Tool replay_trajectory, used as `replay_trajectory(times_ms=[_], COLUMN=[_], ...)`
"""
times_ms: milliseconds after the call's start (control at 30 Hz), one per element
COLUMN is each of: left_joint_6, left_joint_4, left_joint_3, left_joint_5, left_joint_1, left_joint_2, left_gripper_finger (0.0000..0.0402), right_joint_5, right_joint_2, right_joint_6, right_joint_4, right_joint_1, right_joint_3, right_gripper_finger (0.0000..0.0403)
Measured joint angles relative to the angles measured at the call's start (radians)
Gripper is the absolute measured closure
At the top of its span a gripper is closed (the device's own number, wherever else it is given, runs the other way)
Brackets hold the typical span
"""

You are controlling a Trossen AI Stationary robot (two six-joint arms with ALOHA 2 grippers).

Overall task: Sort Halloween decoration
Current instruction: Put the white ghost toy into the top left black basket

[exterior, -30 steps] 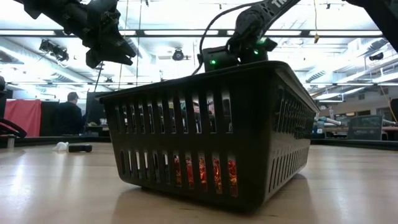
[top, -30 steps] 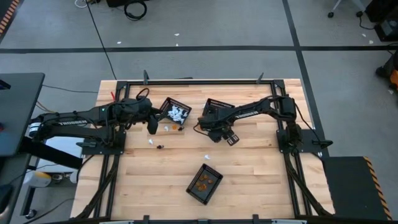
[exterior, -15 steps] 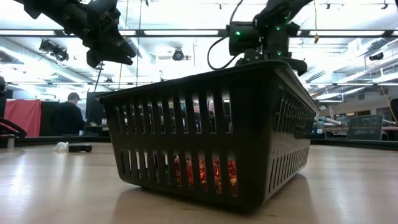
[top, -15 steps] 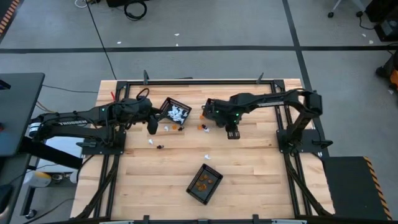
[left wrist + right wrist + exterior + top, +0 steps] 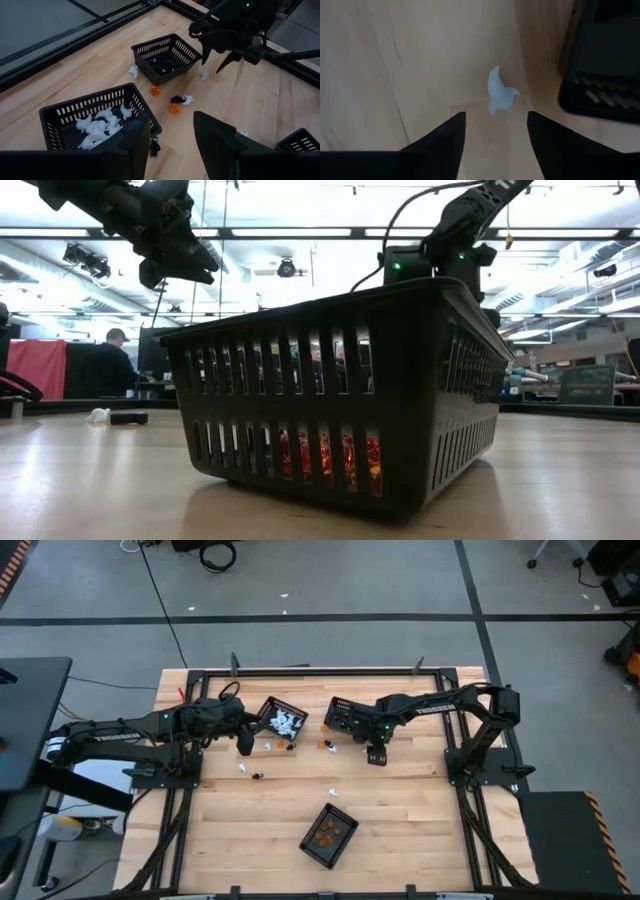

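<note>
We are looking down on the wooden table (image 5: 400, 800), and the right gripper (image 5: 376, 754) is hanging beside the far black basket (image 5: 340, 717), its fingers (image 5: 445, 137) spread with nothing between them. Through its wrist camera we are seeing a little white ghost trinket (image 5: 499, 95) lying on the bare wood just ahead of those spread fingers, beside the basket's wall (image 5: 600, 95). The left gripper (image 5: 244, 747) is hovering near the basket of white ghosts (image 5: 283, 720), and its fingers (image 5: 220, 145) are standing apart too, holding nothing. From the left wrist we are picking out the pile of white ghosts (image 5: 102, 127) inside that near basket (image 5: 75, 107), a small black figure (image 5: 155, 146) on the wood just outside it, two orange pumpkins (image 5: 174, 108) in the open between the baskets, and a black-and-white piece (image 5: 182, 100) touching close beside one of them. The far basket (image 5: 167, 55) is holding dark pieces, though we cannot tell what they are. A third basket (image 5: 329, 834) is sitting toward the front of the table with orange trinkets (image 5: 325, 833) inside, and at table height we are catching that orange glow (image 5: 325, 455) through its slots. A person (image 5: 110, 365) is sitting in the room behind.
</note>
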Motion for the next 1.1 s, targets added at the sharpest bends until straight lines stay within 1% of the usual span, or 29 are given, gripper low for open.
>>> replay_trajectory(times_ms=[100,167,500,733,967,1100], left_joint_6=[-0.006,-0.006,-0.011,-0.013,-0.023,-0.023], left_joint_4=[0.000,0.000,-0.003,-0.006,-0.006,-0.006], left_joint_3=[0.000,0.000,0.000,0.000,0.000,0.000], left_joint_5=[0.000,0.000,0.000,0.000,0.000,0.000], left_joint_1=[0.000,0.000,0.000,0.000,0.000,0.000], left_joint_2=[0.000,0.000,0.000,0.000,0.000,0.000], left_gripper_finger=[0.0241,0.0241,0.0241,0.0241,0.0241,0.0241], right_joint_5=[-0.023,-0.018,0.060,0.100,0.196,0.209], right_joint_2=[-0.010,-0.022,-0.112,-0.123,-0.123,-0.127], right_joint_6=[0.077,0.130,0.337,0.353,0.401,0.407], right_joint_4=[0.016,0.061,0.289,0.419,0.516,0.572], right_joint_1=[0.002,0.010,0.015,0.034,0.082,0.094], right_joint_3=[-0.022,-0.043,-0.195,-0.261,-0.319,-0.358], right_gripper_finger=[0.0170,0.0167,0.0174,0.0175,0.0175,0.0184])
